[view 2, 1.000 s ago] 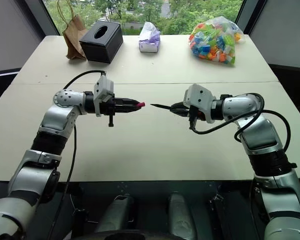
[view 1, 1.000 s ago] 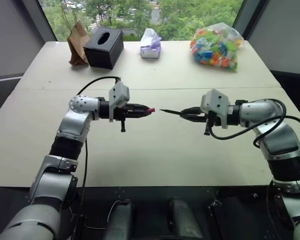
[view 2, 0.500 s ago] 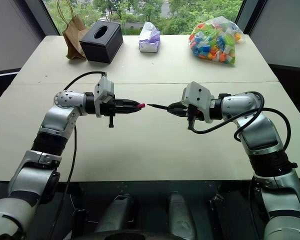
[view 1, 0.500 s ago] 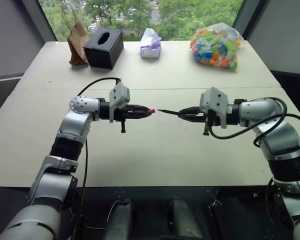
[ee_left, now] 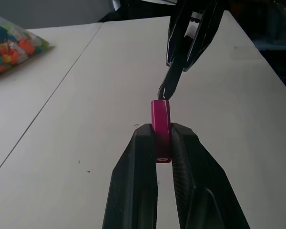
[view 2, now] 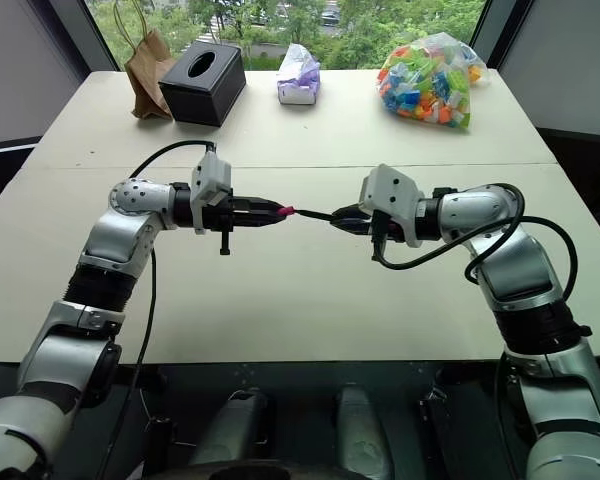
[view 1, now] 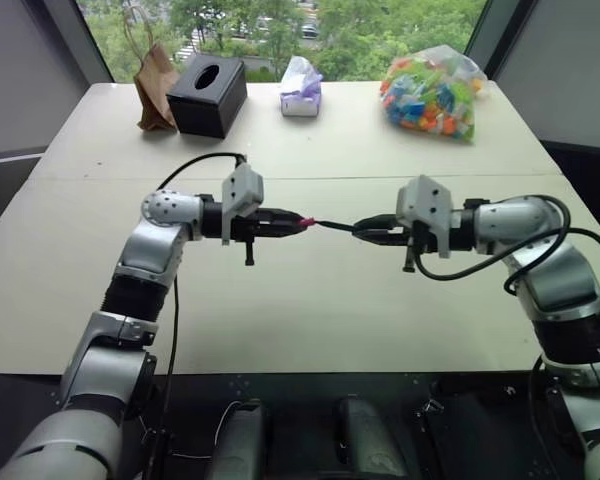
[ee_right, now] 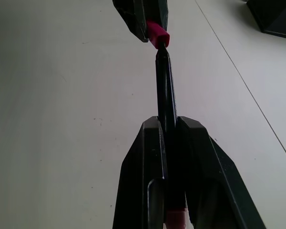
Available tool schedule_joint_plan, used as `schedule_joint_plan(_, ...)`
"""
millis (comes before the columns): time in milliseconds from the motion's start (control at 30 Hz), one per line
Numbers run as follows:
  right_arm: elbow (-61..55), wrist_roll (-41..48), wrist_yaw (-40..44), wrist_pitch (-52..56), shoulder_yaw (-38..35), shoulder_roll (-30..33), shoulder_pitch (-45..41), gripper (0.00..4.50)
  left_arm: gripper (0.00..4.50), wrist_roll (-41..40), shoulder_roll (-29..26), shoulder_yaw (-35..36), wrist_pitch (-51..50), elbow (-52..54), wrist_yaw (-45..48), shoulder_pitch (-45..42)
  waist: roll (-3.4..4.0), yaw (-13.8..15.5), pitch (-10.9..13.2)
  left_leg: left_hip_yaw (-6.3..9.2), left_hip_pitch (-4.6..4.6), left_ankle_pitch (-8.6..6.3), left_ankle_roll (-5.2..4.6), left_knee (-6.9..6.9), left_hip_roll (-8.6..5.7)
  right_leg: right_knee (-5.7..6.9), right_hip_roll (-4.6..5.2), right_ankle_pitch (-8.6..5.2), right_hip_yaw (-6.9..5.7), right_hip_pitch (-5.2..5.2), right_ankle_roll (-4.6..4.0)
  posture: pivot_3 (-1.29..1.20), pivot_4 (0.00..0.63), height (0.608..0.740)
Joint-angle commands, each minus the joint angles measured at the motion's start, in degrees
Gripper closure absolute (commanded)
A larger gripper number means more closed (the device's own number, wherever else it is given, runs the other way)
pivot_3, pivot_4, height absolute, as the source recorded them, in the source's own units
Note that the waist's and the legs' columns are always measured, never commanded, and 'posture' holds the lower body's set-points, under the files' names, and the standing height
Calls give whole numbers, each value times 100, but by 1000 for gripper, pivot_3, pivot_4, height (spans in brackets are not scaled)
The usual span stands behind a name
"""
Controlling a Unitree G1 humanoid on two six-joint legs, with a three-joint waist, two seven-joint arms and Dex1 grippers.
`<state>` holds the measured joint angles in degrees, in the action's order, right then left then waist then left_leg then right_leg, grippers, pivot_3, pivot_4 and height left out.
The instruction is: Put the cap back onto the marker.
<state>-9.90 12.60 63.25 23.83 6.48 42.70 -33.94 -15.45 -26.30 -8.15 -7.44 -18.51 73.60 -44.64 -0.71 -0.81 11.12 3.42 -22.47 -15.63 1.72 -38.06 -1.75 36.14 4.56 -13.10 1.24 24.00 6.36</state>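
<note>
At the far edge of the table (view 1: 310, 310) stand a paper bag (view 1: 156, 88), a black tissue box (view 1: 208, 94), a tissue pack (view 1: 301, 87) and a bag of colourful pieces (view 1: 433, 92), all well apart from the arms. Both arms are held above the table, pointing at each other. The left gripper (ee_left: 161, 143) is clamped on the cap (ee_left: 160, 130). The right gripper (ee_right: 170, 125) is clamped on the marker (ee_right: 165, 83), whose tip seems to touch the cap's mouth.

Both arms are showing silver-grey metal shells joined by black segments. A black cable is looping from each forearm to a pale grey, boxy camera housing at the wrist. Each end effector, left (view 1: 292, 222) and right (view 1: 366, 231), is showing two tapered, matte black fingers (ee_left: 136, 186) with ridged inner faces.
</note>
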Motion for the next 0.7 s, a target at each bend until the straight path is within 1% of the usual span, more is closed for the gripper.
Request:
schedule_joint_plan(33, -190, 83, -7, -25, -20, -14, -182, 4468, 4450, -83, -3, 38, -23, 263, 9, -4, 0, 0, 0, 0, 0, 0, 0, 0, 0, 0, 0, 0, 0, 0, 0, 0, 150, 740)
schedule_joint_plan(233, -294, 121, 85, 41, 55, 10, -155, 4468, 4450, -9, -43, -58, 63, 274, 160, 15, 0, -1, 0, 0, 0, 0, 0, 0, 0, 0, 0, 0, 0, 0, 0, 0, 150, 740)
schedule_joint_plan(533, -518, 145, 372, 253, 318, 70, 60, 4468, 4450, 420, -139, -382, 787, 45, 488, 81, 0, 1, 0, -1, 0, 0, 0, 0, 0, 0, 0, 0, 0, 0, 0, 0, 150, 740)
schedule_joint_plan(700, -573, 157, 453, 346, 455, 82, 81, 4468, 4450, 544, -124, -459, 1036, -21, 500, 79, 0, 2, 0, -1, -1, 0, 0, 0, 0, -1, 0, 0, 0, 0, 0, 0, 150, 740)
